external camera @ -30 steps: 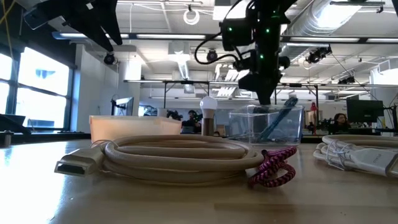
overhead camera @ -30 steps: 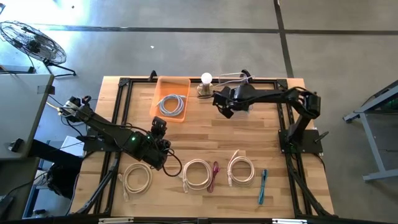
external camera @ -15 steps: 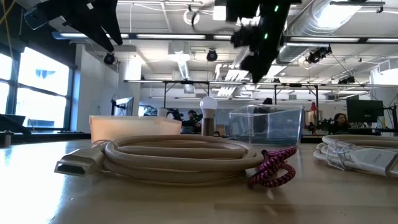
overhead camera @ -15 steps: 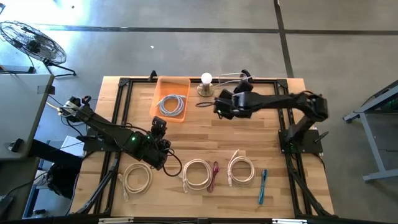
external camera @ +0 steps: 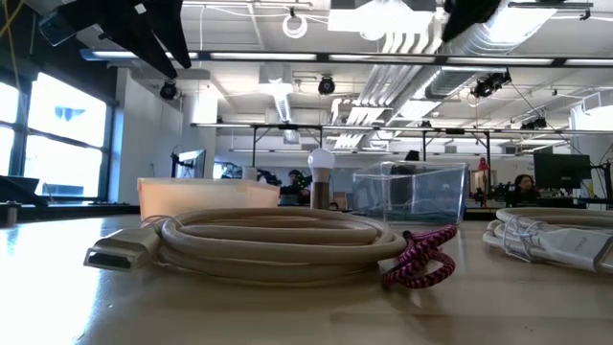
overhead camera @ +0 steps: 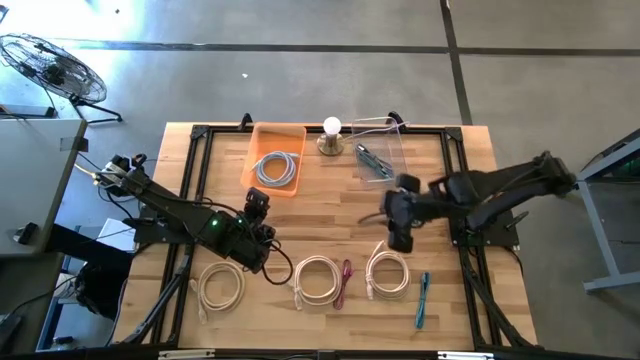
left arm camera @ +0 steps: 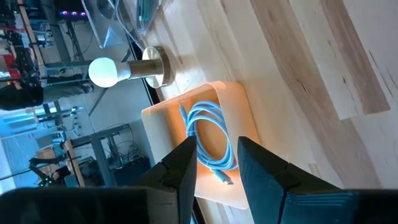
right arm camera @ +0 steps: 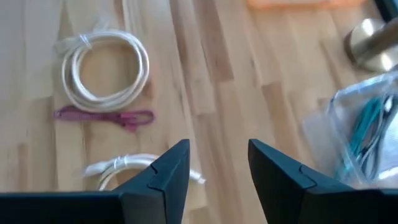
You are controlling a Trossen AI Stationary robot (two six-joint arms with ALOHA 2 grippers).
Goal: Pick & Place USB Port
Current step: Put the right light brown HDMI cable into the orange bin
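Note:
A teal cable (overhead camera: 373, 160) lies in the clear box (overhead camera: 390, 140) at the table's far side; it also shows in the right wrist view (right arm camera: 364, 127). My right gripper (overhead camera: 385, 218) (right arm camera: 214, 165) is open and empty. It hangs above the table between the box and a white coiled cable (overhead camera: 387, 272). My left gripper (overhead camera: 258, 205) (left arm camera: 217, 165) is open and empty, waiting near the orange tray (overhead camera: 262, 140), which holds a pale blue coiled cable (left arm camera: 211, 140).
On the near part of the table lie two more white coils (overhead camera: 220, 285) (overhead camera: 318, 278), a magenta cable (overhead camera: 346, 283) and a blue cable (overhead camera: 423, 298). A lamp with a round bulb (overhead camera: 332, 135) stands between tray and box. A black frame (overhead camera: 200, 135) edges the table.
My right gripper has risen from the clear box and gone toward the table's near edge and a little to the right. The teal cable has stayed in the box.

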